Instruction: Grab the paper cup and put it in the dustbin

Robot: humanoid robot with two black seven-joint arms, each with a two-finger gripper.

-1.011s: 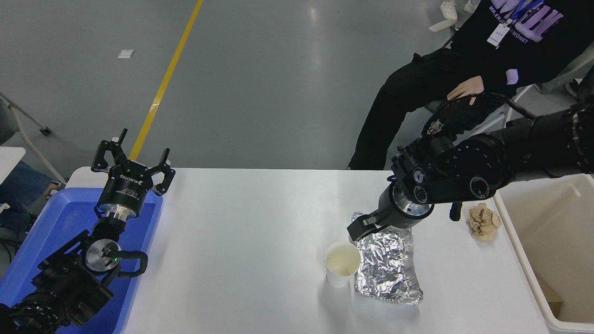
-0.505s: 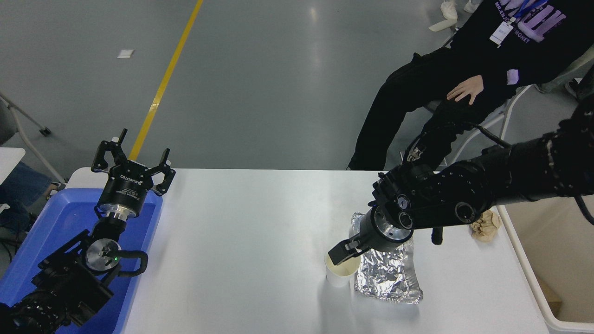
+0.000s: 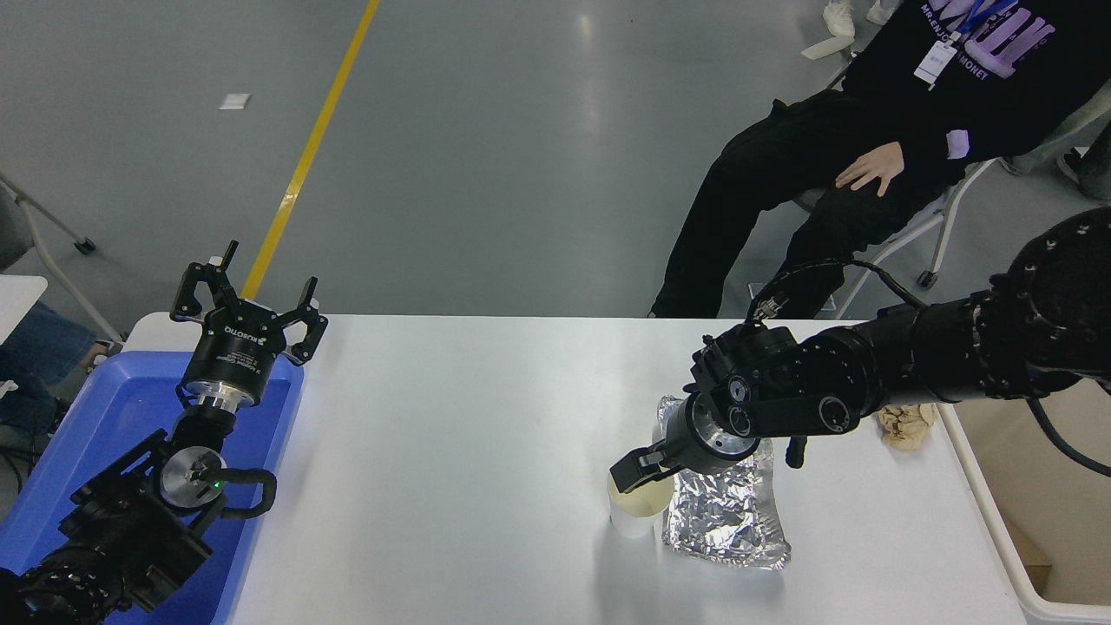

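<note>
1. Your target, the paper cup [image 3: 636, 512], is a small plain white tapered cup standing upright, its cream inside partly showing under the tool. It sits right of the desk's [image 3: 469, 417] middle, toward your near edge.
2. Your right pincer [image 3: 636, 471] is down at the cup's mouth, its black tip over the far part of the rim. From this angle you cannot tell how far the fingers are spread or whether they have hold of the cup.
3. On the cup's right, touching or just beside it, lies the crumpled foil tray [image 3: 725, 508]; that side is tight. To the cup's left and near side you have bare desk.
4. The dustbin [image 3: 998, 538] stands past the desk's right edge, its thick rim along it; the brown paper ball [image 3: 903, 423] lies on the desk near that rim.
5. Your left pincer [image 3: 247, 311] is parked at the lower left over the blue tub [image 3: 104, 417], fingers spread and holding nothing.
</note>
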